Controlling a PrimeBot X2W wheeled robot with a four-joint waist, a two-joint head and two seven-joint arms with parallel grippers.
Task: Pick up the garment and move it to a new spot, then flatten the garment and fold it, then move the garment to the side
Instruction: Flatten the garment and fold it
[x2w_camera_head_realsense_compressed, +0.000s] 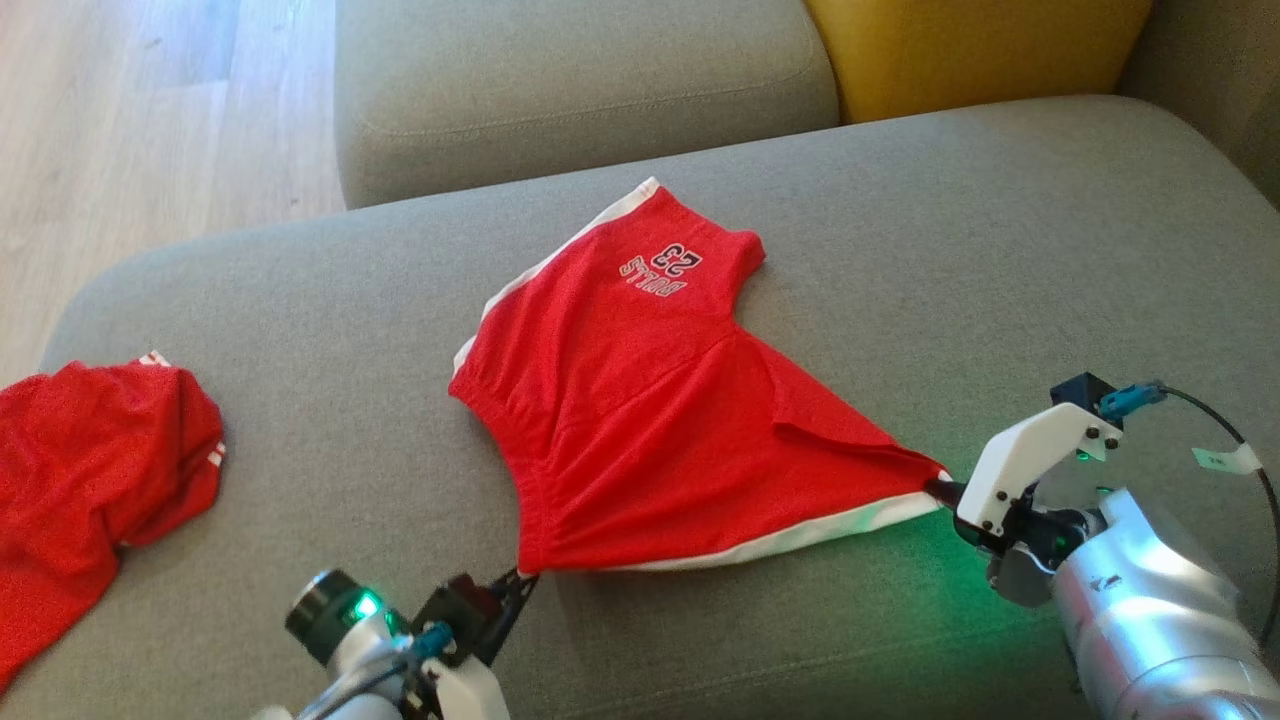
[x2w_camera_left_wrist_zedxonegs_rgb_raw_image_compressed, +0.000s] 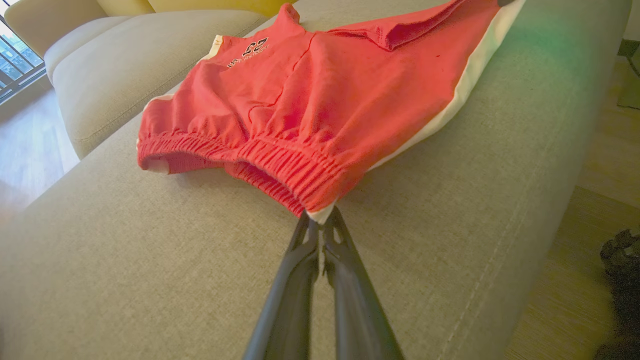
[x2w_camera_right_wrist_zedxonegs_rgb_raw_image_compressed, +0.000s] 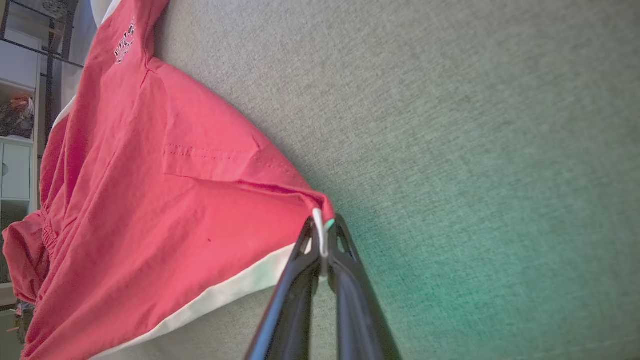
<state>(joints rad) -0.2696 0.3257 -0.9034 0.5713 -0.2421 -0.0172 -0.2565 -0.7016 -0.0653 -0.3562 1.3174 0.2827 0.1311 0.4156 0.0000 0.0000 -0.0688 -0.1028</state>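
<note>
Red shorts with white side stripes and a "BULLS 23" print lie spread on the grey sofa seat. My left gripper is shut on the near waistband corner, where the elastic meets the white stripe. My right gripper is shut on the leg-hem corner at the right. The white-striped edge stretches taut between the two grippers. The far leg with the print rests flat on the cushion.
A second red garment lies crumpled at the seat's left edge. A grey back cushion and a yellow cushion stand behind. Wooden floor lies beyond the sofa at the left.
</note>
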